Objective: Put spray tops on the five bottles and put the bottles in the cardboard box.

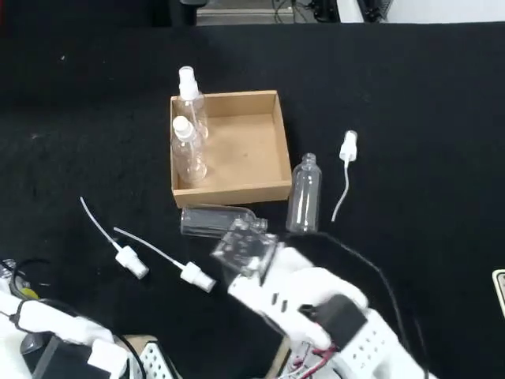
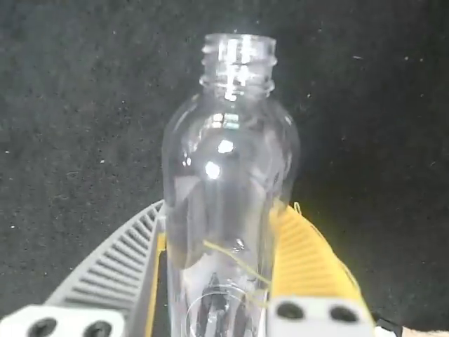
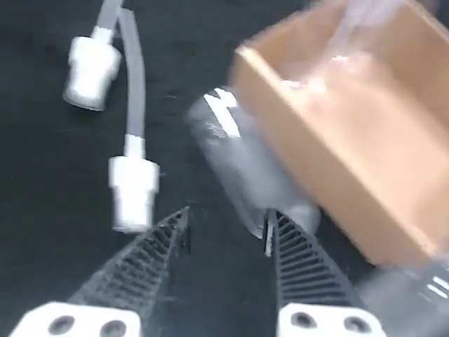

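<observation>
1. At the far left, by the front edge of the surface (image 1: 442, 95), the left arm (image 1: 47, 324) is seen. Its left tool (image 2: 223, 225) is pinched on a held bottle (image 2: 228, 154), clear and uncapped. The bottle is gripped low on its body between a grey finger and a yellow one, and its open threaded neck points away from the tool.
2. Two loose tops are laid near each other on the surface, the first spray top (image 1: 132, 263) and the second spray top (image 1: 197, 277). Each tube is stretched toward the back left.
3. The cardboard box (image 1: 237, 146) is set open in the middle. Against its left wall are stood a rear capped bottle (image 1: 190, 101) and a front capped bottle (image 1: 189, 154).
4. A lying bottle (image 1: 215, 221) is laid on its side just in front of the box; whether they touch cannot be told. Its neck, turned rightward, seems bare.
5. The right tool (image 3: 226, 214) is held by that neck end, with its fingers spread and nothing between them.
6. Another lying bottle (image 1: 304, 193), uncapped, is laid just beside the box's front right corner.
7. A third spray top (image 1: 348, 148) is laid right of the box, with its tube trailing toward the front.
</observation>
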